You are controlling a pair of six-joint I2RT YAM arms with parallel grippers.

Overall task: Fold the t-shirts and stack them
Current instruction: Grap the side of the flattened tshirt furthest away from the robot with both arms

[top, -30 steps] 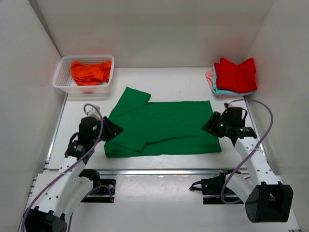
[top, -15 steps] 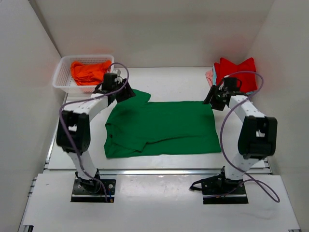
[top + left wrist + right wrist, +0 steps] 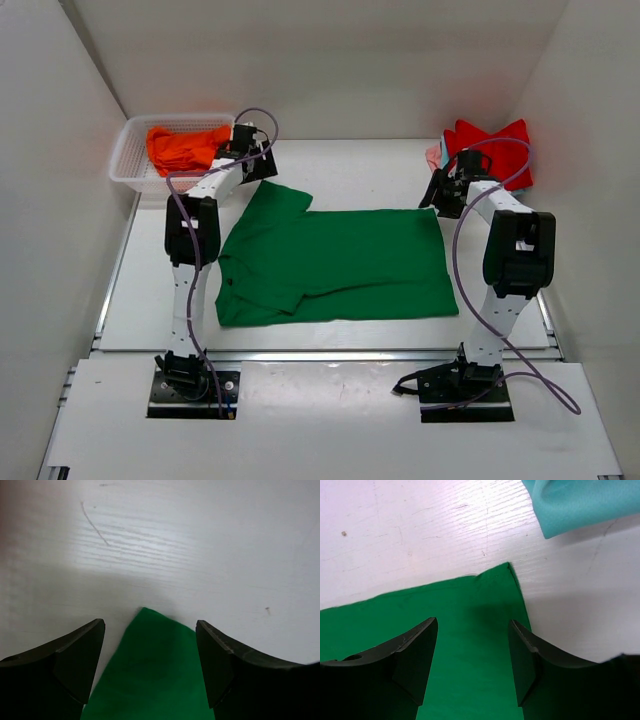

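Observation:
A bright green t-shirt [image 3: 335, 262] lies spread on the white table, its near side folded in and one sleeve pointing up-left. My left gripper [image 3: 262, 172] hovers open over that sleeve's tip [image 3: 150, 670], which lies flat between the two fingers, gripped by neither. At the shirt's far right corner [image 3: 485, 610] my right gripper [image 3: 440, 195] is open too, a finger on either side above the cloth. A red t-shirt [image 3: 490, 150] tops a folded stack at the back right. An orange t-shirt [image 3: 185, 147] lies in the basket.
The white mesh basket [image 3: 125, 160] stands at the back left, close to my left gripper. A light blue shirt [image 3: 580, 500] of the stack juts out just beyond my right gripper. White walls close in the table on three sides.
Both arms have reached from about the middle of the shirt's left and right ends to its far edge, left to the sleeve, right to the far right corner. Both jaws have widened. The shirt has not moved.

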